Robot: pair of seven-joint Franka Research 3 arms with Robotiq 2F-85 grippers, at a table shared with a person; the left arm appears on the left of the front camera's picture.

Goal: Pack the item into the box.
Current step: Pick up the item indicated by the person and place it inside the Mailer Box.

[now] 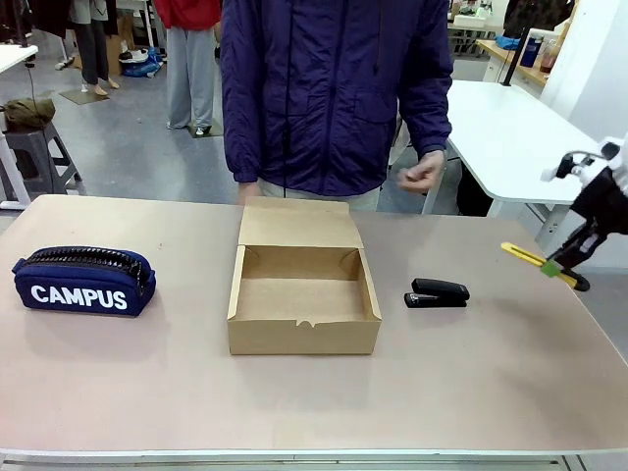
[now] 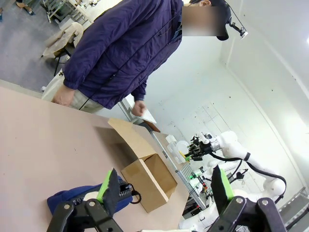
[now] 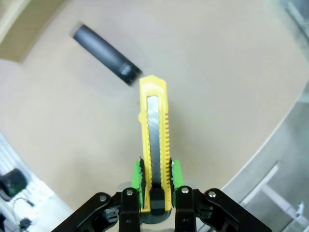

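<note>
The item, a slim yellow utility knife [image 1: 532,261] with a black end, hangs above the table's right edge, held by my right gripper [image 1: 556,267]. In the right wrist view the knife [image 3: 154,140] points away from the camera, with the green pads [image 3: 138,182] of the right gripper [image 3: 155,186] shut on its near end. The brown cardboard box [image 1: 302,292] sits open at the table's middle, its flap lid lying back toward the person. My left gripper [image 2: 164,186] is open in the air, with the box [image 2: 145,175] well beyond it.
A black stapler [image 1: 438,292] lies between the box and the knife. A navy "CAMPUS" pouch [image 1: 84,282] sits at the left. A person in a purple jacket [image 1: 329,88] stands at the far edge behind the box, one hand [image 1: 424,171] raised.
</note>
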